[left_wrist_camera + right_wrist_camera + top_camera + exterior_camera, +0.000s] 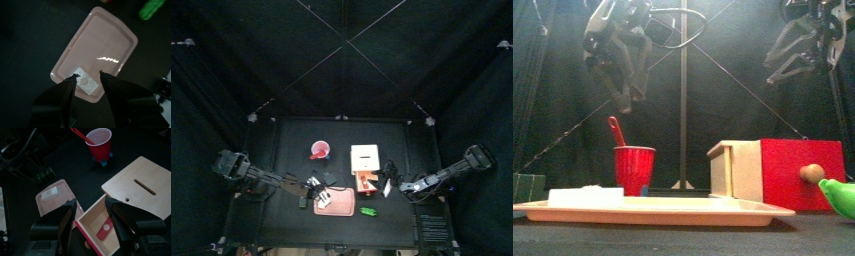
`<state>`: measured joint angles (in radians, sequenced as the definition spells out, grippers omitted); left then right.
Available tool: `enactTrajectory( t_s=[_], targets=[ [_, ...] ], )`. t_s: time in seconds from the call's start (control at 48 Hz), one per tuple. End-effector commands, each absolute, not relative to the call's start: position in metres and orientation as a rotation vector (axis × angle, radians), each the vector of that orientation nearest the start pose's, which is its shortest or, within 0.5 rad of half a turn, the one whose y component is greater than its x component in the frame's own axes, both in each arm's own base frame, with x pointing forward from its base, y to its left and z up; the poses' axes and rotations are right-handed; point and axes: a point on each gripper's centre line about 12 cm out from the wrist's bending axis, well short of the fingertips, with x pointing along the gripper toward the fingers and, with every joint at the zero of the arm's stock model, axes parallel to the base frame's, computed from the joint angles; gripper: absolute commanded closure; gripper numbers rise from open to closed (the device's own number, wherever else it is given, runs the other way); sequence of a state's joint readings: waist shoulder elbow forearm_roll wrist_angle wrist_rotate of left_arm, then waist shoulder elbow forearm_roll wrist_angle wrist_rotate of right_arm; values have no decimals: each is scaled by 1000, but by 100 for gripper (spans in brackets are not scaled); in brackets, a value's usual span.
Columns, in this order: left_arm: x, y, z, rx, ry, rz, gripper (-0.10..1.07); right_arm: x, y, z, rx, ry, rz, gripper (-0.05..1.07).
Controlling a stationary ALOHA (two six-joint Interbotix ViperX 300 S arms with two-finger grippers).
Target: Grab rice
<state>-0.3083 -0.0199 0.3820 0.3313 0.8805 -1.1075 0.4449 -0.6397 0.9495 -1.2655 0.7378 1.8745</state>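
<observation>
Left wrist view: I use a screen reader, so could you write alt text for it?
The left hand, its jaws open, hovers over one end of the flat salmon-pink tray, which lies on the black table. A small whitish block shows between the jaws, and a green item lies beyond the tray's far end.

Salmon-pink tray [93, 47] with a whitish block; red cup [99, 138]; pale wood box [137, 183] with red side; green item [152, 8]; black table [291, 140].

tray [97, 47] near corner hidden behind jaws, green item [152, 8] cut by edge, blurred
</observation>
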Motion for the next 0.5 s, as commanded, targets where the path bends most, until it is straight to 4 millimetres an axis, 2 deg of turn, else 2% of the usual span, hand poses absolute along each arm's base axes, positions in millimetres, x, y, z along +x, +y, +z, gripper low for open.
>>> enactTrajectory(
  t_s=[0.0,0.229,0.479],
  targets=[
    [374,-91,219,-478,1037,538,17,240,32,267,385,360,-388,18],
    [363,-103,196,-585,1031,746,16,233,29,262,405,374,-405,18],
    [367,-113,167,-619,1073,792,12,228,25,259,406,376,-423,18]
  ],
)
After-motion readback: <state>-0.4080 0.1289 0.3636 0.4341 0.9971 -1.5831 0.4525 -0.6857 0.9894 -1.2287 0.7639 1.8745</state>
